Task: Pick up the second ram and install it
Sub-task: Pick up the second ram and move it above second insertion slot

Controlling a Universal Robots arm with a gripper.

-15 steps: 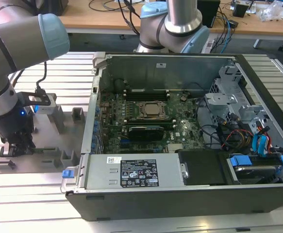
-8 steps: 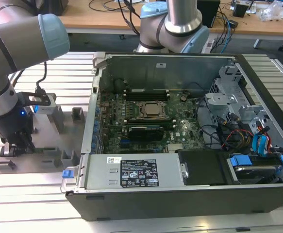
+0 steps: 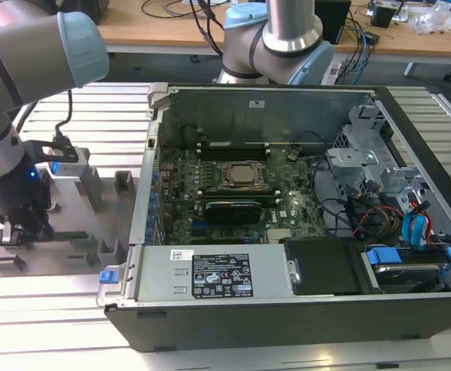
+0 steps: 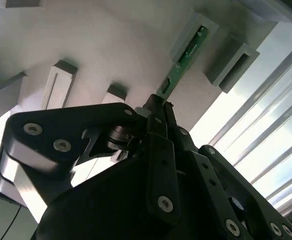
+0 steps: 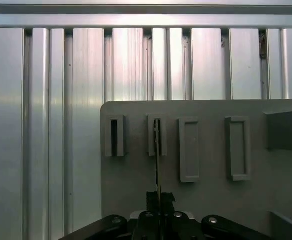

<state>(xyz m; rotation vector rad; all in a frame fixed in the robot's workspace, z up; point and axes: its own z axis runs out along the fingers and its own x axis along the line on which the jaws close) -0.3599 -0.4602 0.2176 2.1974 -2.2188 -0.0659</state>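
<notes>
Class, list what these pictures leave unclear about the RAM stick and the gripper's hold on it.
Second wrist view: the fingers cover the near end of the second ram.
First wrist view: the second ram is edge-on, so its chips are unseen.
Exterior view: the gripper itself hides its hold at the fixture plate.

no readable text, just tiny illegible print on the label [image 3: 220,282] of the computer case [image 3: 287,325]
</notes>
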